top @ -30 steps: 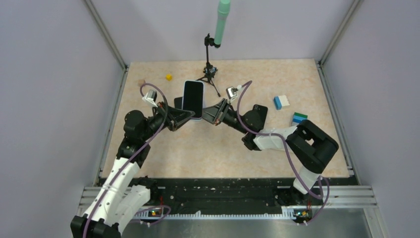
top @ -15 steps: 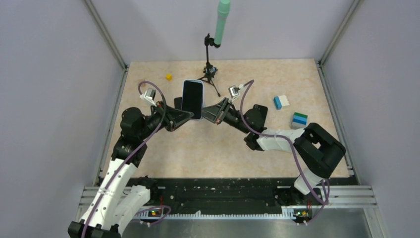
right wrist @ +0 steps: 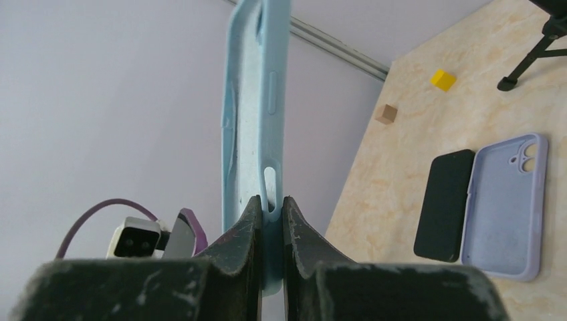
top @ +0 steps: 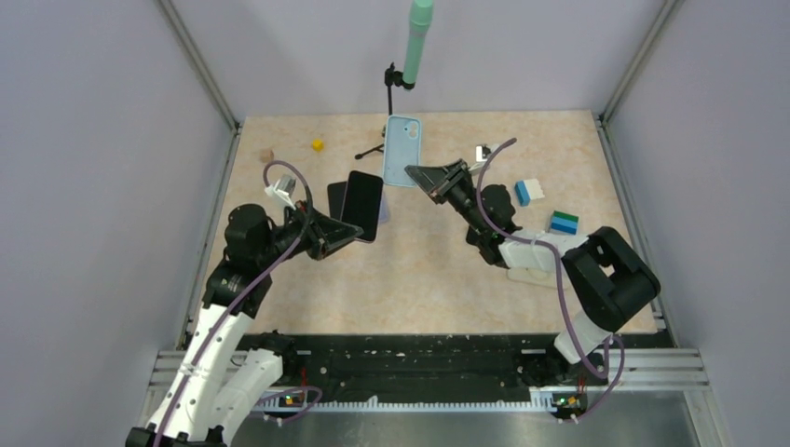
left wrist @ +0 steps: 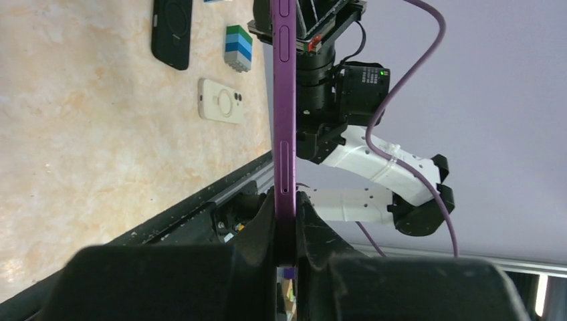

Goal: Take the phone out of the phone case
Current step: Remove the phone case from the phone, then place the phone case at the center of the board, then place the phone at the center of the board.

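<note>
Overall light: you have bright, even, diffuse light in all three views.
Shadows: soft and faint on the table, close beneath the arms.
Left wrist focus: the left gripper is a dark blur at the bottom; the phone edge reads sharp to you.
Right wrist focus: the right gripper is soft and grainy up close; the phone case is crisp.
Edges: in your top view the wall rails splay outward.

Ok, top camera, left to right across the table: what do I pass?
In order: brown cube → yellow cube → phone, held up → light blue phone case, held up → blue-and-white block → green-and-blue striped block.
</note>
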